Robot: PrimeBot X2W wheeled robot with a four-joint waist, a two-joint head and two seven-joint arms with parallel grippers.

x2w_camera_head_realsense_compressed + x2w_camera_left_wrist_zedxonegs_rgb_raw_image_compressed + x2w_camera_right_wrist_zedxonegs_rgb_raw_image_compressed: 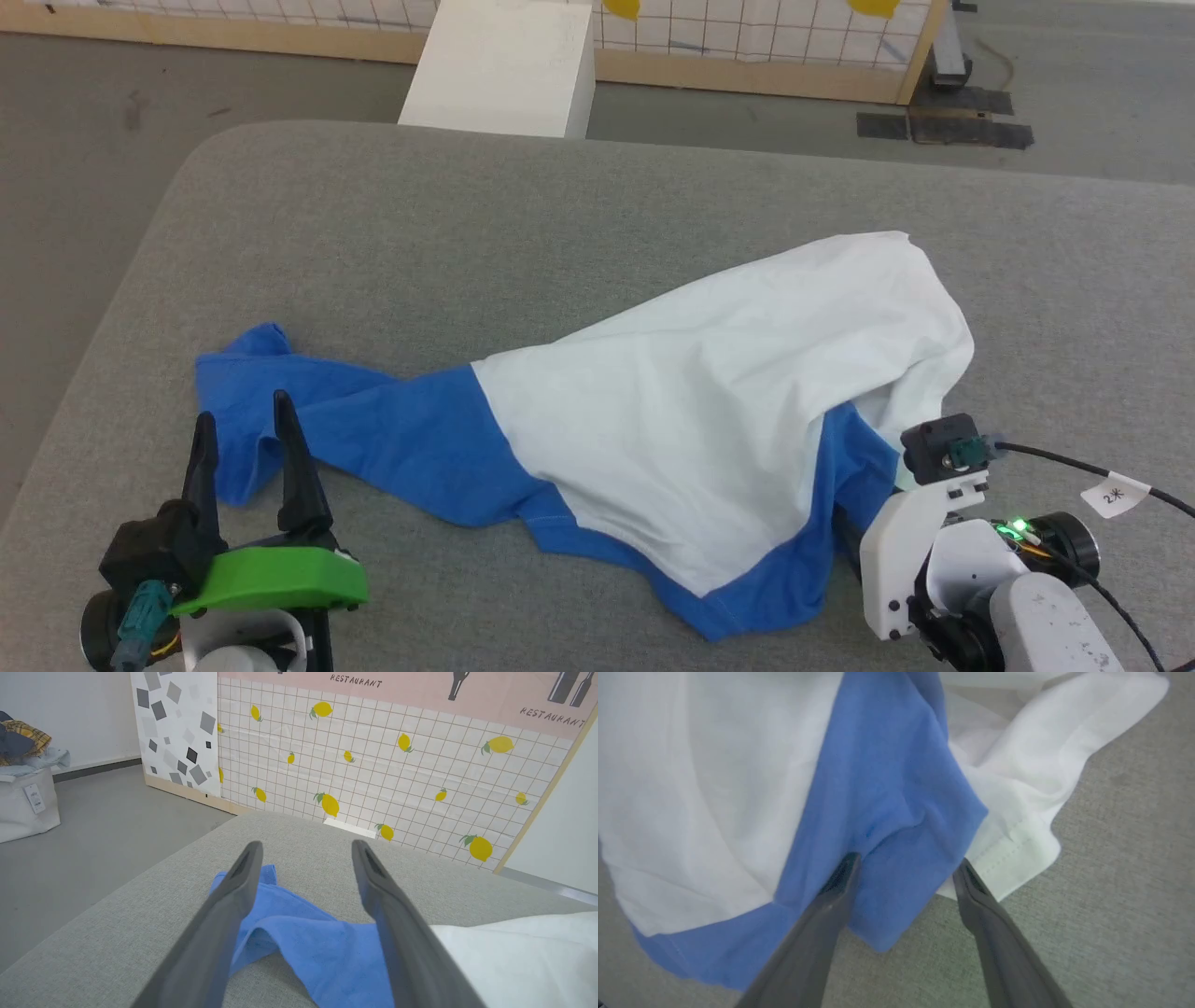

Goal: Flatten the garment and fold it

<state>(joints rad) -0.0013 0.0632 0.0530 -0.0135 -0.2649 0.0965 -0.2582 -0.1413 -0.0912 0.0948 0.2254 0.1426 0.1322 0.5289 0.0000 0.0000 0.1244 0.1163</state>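
The garment (728, 373) lies crumpled on the grey padded table (467, 215). Its white body bulges at the right, and one blue sleeve (373, 429) trails out to the left. My left gripper (242, 408) stands open over the end of that sleeve (303, 933), holding nothing. The wrist of my right arm (934, 523) sits at the garment's lower right corner. In the right wrist view my right gripper (908, 861) is open, with a blue fold (896, 812) lying between its fingers and the white hem (1017, 844) just beside it.
A white box (504, 65) stands beyond the table's far edge, against a lemon-patterned tiled panel (373, 765). On the floor to the left is a white laundry bin (23, 798). The table's left edge runs close to my left arm. A tagged cable (1111, 495) trails from my right wrist.
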